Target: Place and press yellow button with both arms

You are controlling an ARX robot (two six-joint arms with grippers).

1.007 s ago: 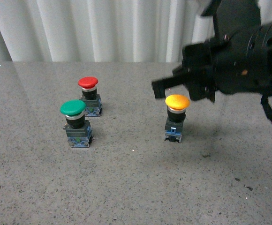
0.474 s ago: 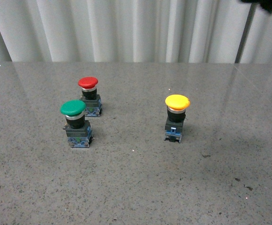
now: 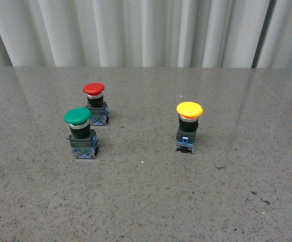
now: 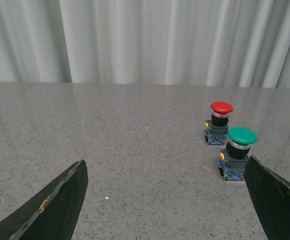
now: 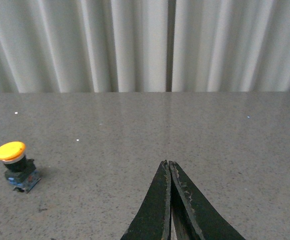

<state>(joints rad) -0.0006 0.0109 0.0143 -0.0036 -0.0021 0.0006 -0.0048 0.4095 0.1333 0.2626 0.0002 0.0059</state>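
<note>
Front view first — where does the yellow button (image 3: 189,126) stand?

— Upright on the grey speckled table (image 3: 146,201), right of centre, cap up, on its dark base with the blue block. Neither arm shows in that view, and nothing touches the button.

— And the other two buttons?

— Well apart from it, at about nine o'clock. The green button (image 3: 80,132) stands nearer the camera; the red button (image 3: 95,103) is just beside it, at roughly one o'clock from the green one. Both are upright.

— What do the wrist views give on the fingers?

— Left wrist view: the left gripper (image 4: 167,200) has its two dark fingers (image 4: 60,200) spread wide, with bare table between them. The green button (image 4: 237,159) sits close by one finger's edge and the red button (image 4: 219,122) beyond it; whether the finger touches the green one I cannot tell.

— Right side?

— The right gripper (image 5: 170,200) has its fingers (image 5: 155,210) pressed together, tips meeting, holding nothing. The yellow button (image 5: 16,166) stands on the table far off to the side of them, well apart. Pale pleated curtains (image 5: 145,45) hang behind the table.
</note>
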